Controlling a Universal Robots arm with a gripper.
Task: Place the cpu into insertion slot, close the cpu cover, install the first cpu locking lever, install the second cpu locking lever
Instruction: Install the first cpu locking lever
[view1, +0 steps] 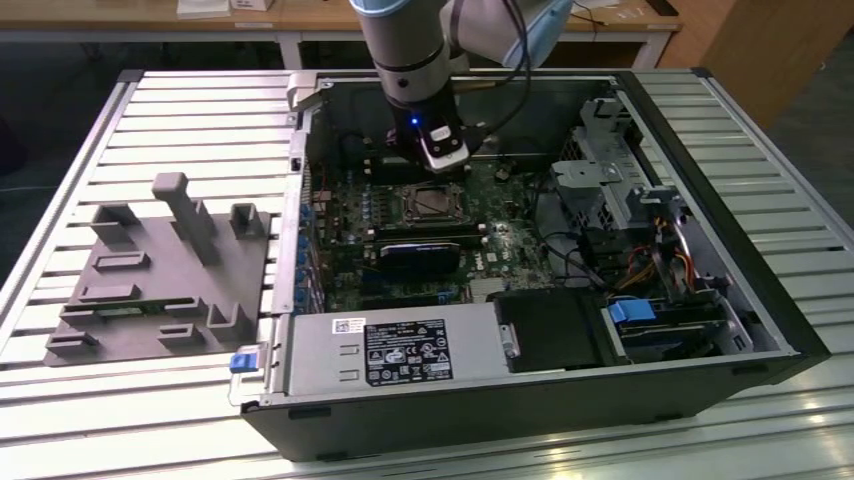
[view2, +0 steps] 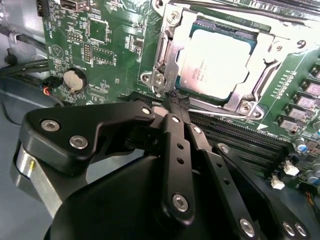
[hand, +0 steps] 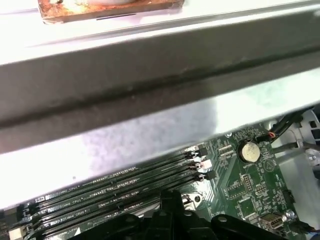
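Slatted metal tabletop (view1: 160, 100) filled most of the exterior view. An opened computer case (view1: 534, 420) lay on its side across it, a grey moulded fixture tray (view1: 147, 280) sat at the exterior view's left, and wooden desks (view1: 334, 15) ran along the upper edge.

My gripper (view1: 441, 150) hung over the green motherboard (view2: 115, 45) in the upper centre of that frame. In the second wrist view the gripper (view2: 173, 102) had its fingers drawn together at the tips with no gap showing. They sat right at one corner of the insertion slot (view2: 225, 26).

The cpu (view2: 215, 62) lay flat in that slot, and the cpu cover (view2: 172, 47) was folded down around it, framing the silver top.

A thin bright rod (view2: 212, 111) ran along the socket's near edge, and I took it for a locking lever. I could not tell whether my tips pinched it or only touched it.

I judged this to be lever work. Doing it well meant keeping my tips on the rod alone, pressing it down evenly, then sliding it sideways under its catch. It also meant never leaning on the chip or scraping the memory slots (hand: 125, 185) beside the socket.
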